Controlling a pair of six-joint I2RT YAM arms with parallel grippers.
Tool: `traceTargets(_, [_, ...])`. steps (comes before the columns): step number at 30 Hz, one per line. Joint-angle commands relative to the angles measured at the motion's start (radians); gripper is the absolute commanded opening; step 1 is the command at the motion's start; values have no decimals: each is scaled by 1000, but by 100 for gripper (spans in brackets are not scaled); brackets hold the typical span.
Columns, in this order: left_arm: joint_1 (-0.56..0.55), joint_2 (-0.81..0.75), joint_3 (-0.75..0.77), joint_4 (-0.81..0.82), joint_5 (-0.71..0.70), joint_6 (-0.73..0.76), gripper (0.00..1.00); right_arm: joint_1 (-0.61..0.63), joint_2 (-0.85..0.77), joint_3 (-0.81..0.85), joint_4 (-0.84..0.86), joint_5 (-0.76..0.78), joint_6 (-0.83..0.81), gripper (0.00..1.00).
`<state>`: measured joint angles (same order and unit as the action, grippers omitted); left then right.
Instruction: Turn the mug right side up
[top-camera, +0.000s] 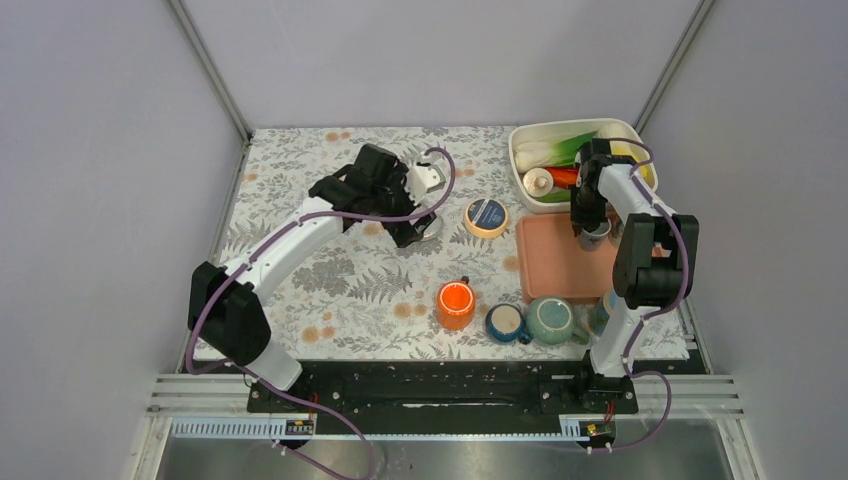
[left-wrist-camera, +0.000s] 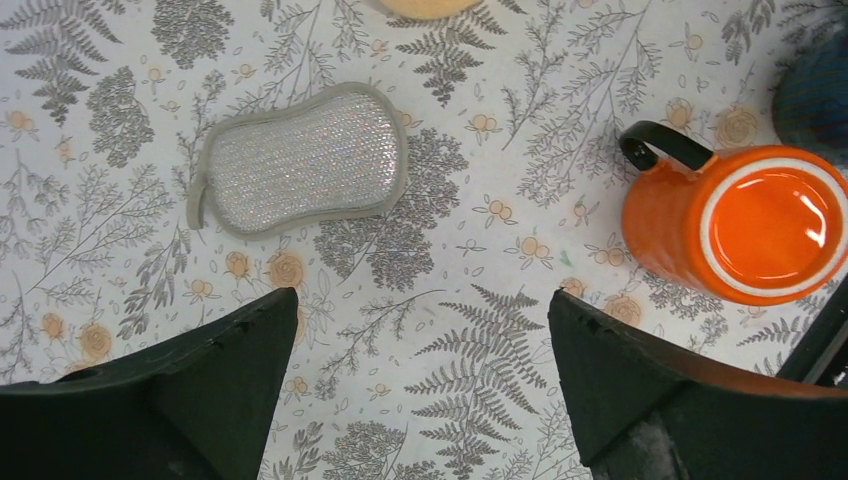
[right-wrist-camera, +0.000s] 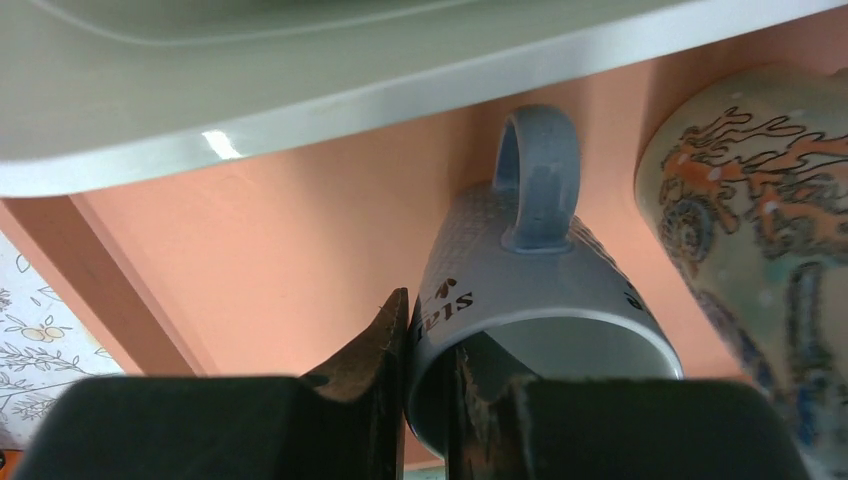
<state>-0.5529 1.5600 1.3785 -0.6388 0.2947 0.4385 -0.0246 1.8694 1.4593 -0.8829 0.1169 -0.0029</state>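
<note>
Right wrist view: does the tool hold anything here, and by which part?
Yes: the right tool holds the grey mug by its rim, the wall pinched between one finger inside and one outside. The left tool is open and holds nothing.

Grey mug (right-wrist-camera: 545, 290) lettering (right-wrist-camera: 445, 305) partly hidden

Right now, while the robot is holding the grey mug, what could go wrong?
1. The right gripper pinches the grey mug only by the thin wall at its rim, so the mug might slip or swing over the pink tray.
2. The painted mug sits close beside it, and the white bin has its edge just behind the handle, so turning the mug could bump either one.
</note>
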Motion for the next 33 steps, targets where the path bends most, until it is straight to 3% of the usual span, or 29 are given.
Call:
traceTargets(1, [-33,-45,-13,-22,61,33,99,-25,17,39,29,-49,-3,5])
traceTargets(8, [-178,-81,-60,-82,33,144,99,-28,-11,33,26,-45,-3,50])
traceTargets(13, [-325,-110,-84,-109,23,240,99,-27,-83,45,-12,-50,-3,69])
traceTargets(18, [-427,-68,-37,-123,65,240,99,-26,-199,49,-37,-78,25,86])
traceTargets(20, [-456,-33,-16,-124,76,268,99,-26,-250,44,-50,-103,31,99])
traceTargets(23, [-484,58,40,-131,25,295,99,-25,-336,12,-52,-171,48,100])
traceTargets(28, [-504,220,187,-202,-82,207,99,-11,-435,-53,-32,-208,65,99])
traceTargets(33, [-508,235,168,-163,-99,177,99,15,-467,-74,-28,-205,66,100])
